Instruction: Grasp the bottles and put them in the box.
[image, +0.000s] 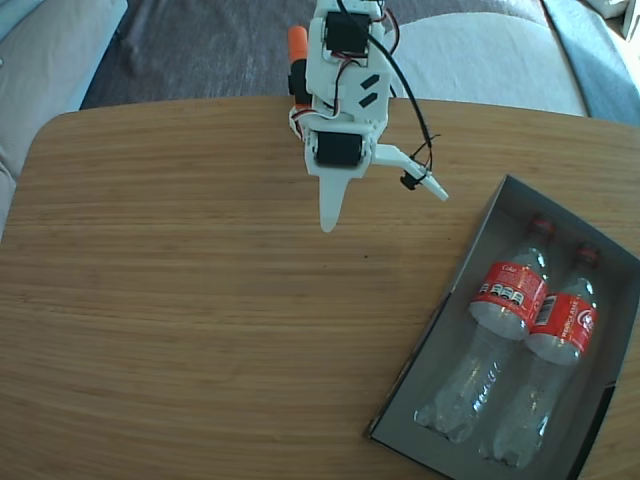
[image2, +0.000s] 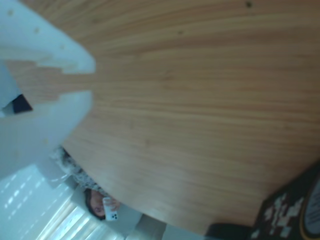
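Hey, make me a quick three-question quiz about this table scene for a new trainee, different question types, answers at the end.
1. True or false: both bottles lie inside the box.
2. Multiple choice: in the fixed view, the gripper is
A. closed on a bottle
B. shut and empty above the bare table
C. resting in the box
3. Fill in: in the fixed view, the box sits toward the table's ____ side.

Key: 1 true; 2 B; 3 right.
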